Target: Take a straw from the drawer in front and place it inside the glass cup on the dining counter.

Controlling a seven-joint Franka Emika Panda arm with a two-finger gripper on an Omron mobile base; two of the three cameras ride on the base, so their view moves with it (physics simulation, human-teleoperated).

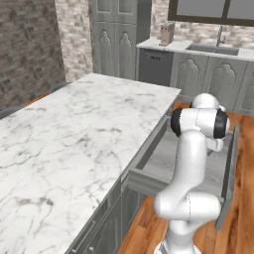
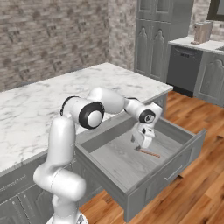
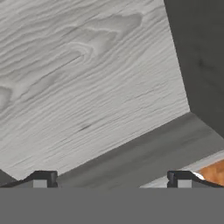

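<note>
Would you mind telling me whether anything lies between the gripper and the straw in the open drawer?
Nothing visible does. The straw lies alone on the bare floor of the open drawer, and the gripper hangs open just above its near end, with no other object in the drawer between them.

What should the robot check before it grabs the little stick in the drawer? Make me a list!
1. Drawer pulled open: ok.
2. Straw lying loose on the drawer floor, nothing on top of it: ok.
3. Gripper down inside the drawer, just above the straw's near end: ok.
4. Fingers spread wide with nothing between them: ok.
5. Straw lined up between the fingers: cannot tell; the hand view shows bare drawer floor and a corner.
6. Glass cup waiting on the dining counter: cannot tell.
</note>
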